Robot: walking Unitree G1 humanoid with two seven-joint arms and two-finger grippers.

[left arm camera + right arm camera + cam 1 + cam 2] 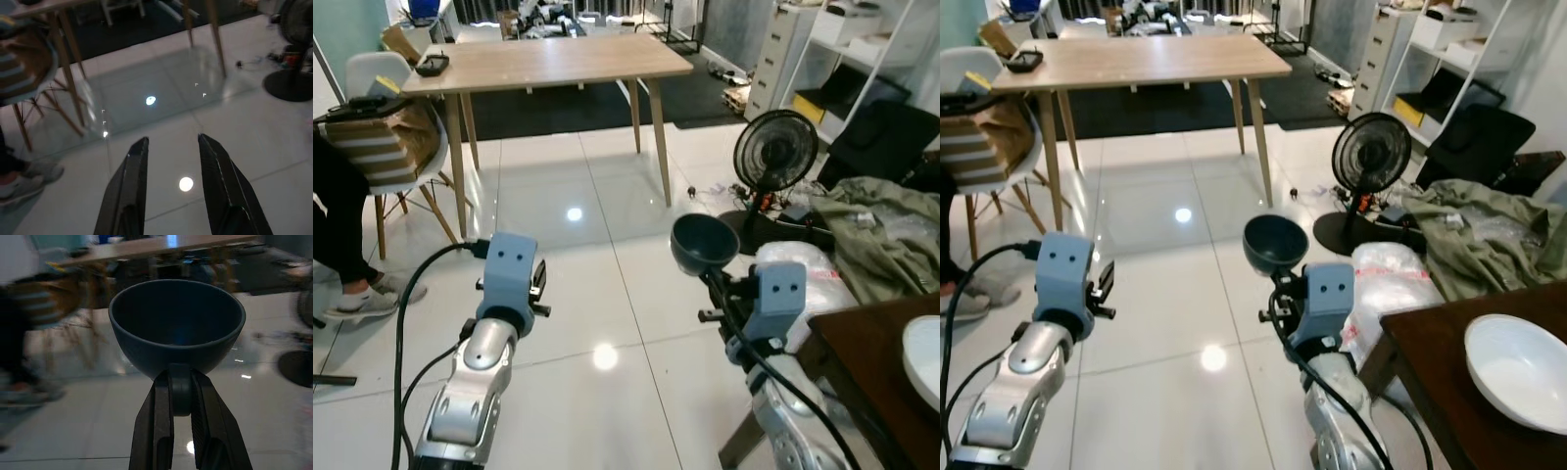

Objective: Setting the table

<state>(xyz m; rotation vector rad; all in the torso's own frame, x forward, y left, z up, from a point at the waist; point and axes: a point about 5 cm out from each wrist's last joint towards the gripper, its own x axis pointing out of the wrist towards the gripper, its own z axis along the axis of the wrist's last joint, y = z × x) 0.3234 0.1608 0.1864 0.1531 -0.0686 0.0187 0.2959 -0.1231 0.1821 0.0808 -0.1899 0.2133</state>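
A dark blue-grey bowl is held upright above the white tile floor, with my right gripper shut on its base. In the right wrist view the bowl is empty. My left gripper is open with nothing between its fingers, pointing over bare floor; its arm is raised at the left. A light wooden table stands ahead across the floor. A white bowl sits on a dark wooden table at my near right.
A person sits beside a white chair at the left of the wooden table, one shoe on the floor. A black fan, a plastic bag and green clothes lie at the right. White shelves stand behind.
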